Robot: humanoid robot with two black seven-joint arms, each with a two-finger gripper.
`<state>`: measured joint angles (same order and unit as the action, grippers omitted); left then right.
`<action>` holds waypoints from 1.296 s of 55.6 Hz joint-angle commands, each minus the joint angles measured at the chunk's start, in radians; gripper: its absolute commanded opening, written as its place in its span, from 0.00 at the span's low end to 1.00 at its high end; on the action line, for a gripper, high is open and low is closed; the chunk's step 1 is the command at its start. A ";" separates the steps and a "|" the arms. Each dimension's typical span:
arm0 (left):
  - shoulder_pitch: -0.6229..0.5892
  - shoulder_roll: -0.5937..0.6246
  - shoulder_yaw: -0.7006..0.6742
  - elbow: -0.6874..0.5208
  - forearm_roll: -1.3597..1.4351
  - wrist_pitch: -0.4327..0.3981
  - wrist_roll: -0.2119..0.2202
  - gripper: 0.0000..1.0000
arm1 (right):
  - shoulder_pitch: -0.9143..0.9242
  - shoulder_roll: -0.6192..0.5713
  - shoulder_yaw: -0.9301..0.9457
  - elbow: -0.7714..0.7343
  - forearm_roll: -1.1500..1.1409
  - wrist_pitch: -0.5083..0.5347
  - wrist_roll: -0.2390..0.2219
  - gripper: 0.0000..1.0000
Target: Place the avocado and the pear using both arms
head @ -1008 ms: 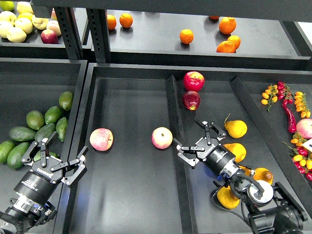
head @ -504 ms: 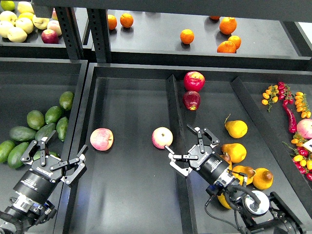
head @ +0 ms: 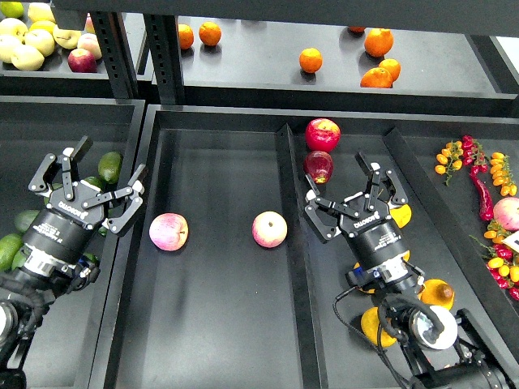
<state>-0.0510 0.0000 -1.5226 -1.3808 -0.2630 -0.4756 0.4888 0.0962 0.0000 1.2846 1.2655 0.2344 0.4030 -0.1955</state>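
Observation:
My left gripper is open and empty, hovering over the avocado pile in the left bin. The arm hides most of the pile. A dark elongated avocado shows at the arm's left, and a rounder lighter one lies behind the gripper. My right gripper is open and empty above the pears in the right compartment. It covers most of one yellow pear. A yellow-orange pear with a brown blotch lies beside my right forearm.
Two pink-and-yellow apples lie in the middle compartment. Two red apples lie behind the right gripper. A raised divider separates the compartments. Oranges sit on the back shelf and red peppers at the far right.
My left gripper has moved up and away from me, over the avocados. My right gripper has risen, over the pears. Both stay open.

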 commanded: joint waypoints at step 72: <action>0.223 0.000 0.154 -0.004 -0.004 -0.013 -0.062 1.00 | -0.182 0.000 -0.047 0.037 0.115 -0.064 0.013 1.00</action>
<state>0.1728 0.0000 -1.4112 -1.3851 -0.2667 -0.4887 0.4249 -0.0835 0.0000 1.2380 1.3018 0.3493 0.3369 -0.1825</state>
